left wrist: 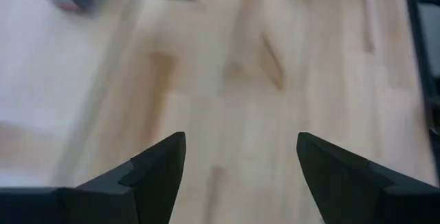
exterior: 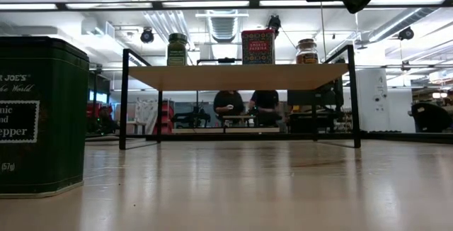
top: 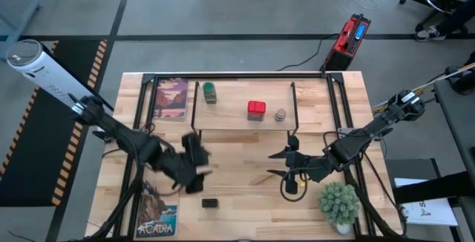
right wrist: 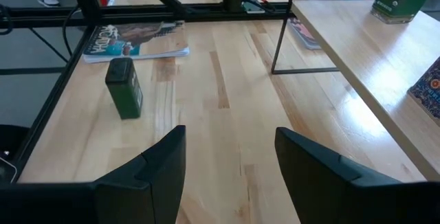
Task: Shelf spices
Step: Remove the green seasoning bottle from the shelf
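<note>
- Light-wood shelf (top: 245, 119) already carried three spices: green-lidded jar (top: 210, 91), red tin (top: 256, 109), small round jar (top: 280, 114).
- Dark olive tin (top: 210, 203) was the one left, standing upright on the table (top: 245, 190) near the front edge, well apart from the shelf.
- Left pincer (top: 199, 169) hung over the table between shelf and tin, fingers spread, nothing between them; wrist view showed only bare wood ahead.
- Right pincer (top: 286, 165) waited over the table in front of the shelf's right end, fingers parted a little, empty; the tin sat in plain sight in its wrist view (right wrist: 124, 88).
- Step, as I read it: three placed, last tin to fetch. Next move would call for the left pincer to drop toward the front edge, straddle the tin, close, then lift clear of the shelf's edge.
- Around: two picture books (top: 171, 98) (top: 157, 214) on the left side, a potted plant (top: 340, 203) front right, shelf's black legs (top: 195, 107).
- Free space on the board looked widest between the jar and red tin; nothing blocked the tin.
</note>
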